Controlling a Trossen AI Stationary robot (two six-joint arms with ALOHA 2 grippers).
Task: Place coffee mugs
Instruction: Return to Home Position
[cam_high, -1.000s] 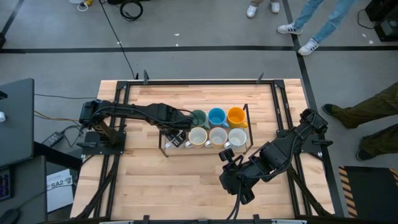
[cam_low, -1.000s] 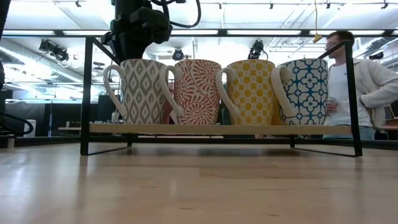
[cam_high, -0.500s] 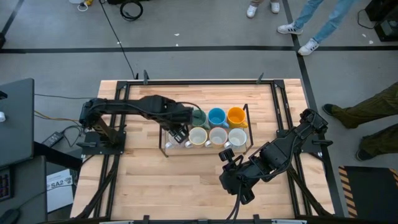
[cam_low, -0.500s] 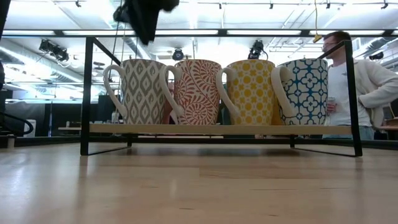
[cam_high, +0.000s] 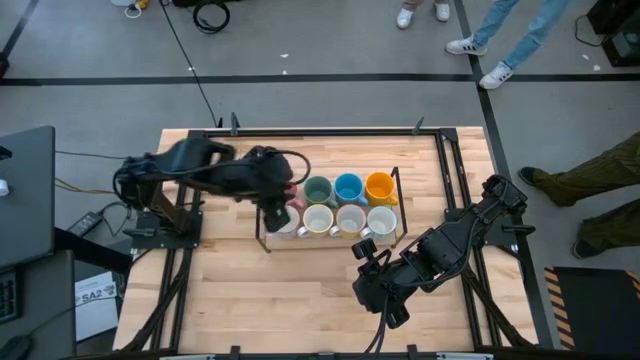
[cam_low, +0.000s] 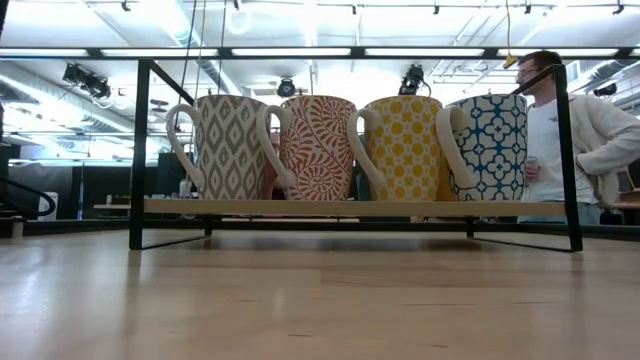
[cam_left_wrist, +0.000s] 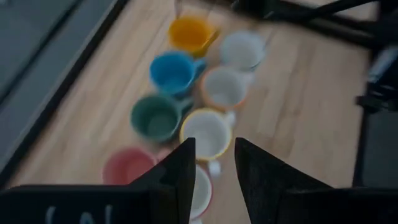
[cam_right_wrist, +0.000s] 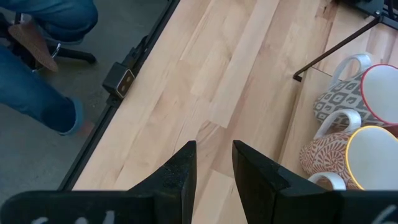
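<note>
**Figure: shelf filled, left arm due to go home.** The shelf (cam_high: 400, 205), a black wire frame with a wooden board, stands near the middle of the bench (cam_high: 300, 290). All eight coffee mugs (cam_high: 350, 219) stand upright on it in two rows of four.

- **Back row, from the shelf's left end:** pink mug (cam_left_wrist: 127, 167), green mug (cam_high: 318, 190), blue mug (cam_high: 348, 187), orange mug (cam_high: 379, 186).
- **Front row, same order:** grey-patterned mug (cam_low: 228, 145), red-patterned mug (cam_low: 318, 145), yellow-patterned mug (cam_low: 405, 145), blue-patterned mug (cam_low: 490, 145).

The left tool (cam_left_wrist: 214, 142) hangs over the shelf's left end, its fingers apart and holding nothing. The low view shows no part of it, so it probably sits above the top rail (cam_low: 400, 58). The right tool (cam_right_wrist: 212, 144) is parked near the bench's front right, with its fingers also parted and empty.

Placing appears finished, and the step in hand is judged to be the left arm's return. Done well, the tool would rise straight up first. The arm would then fold back toward the bench's left edge, passing outside the frame. The fingers should stay clear of rims and handles, because a brushed mug could tip into its neighbours.
</note>
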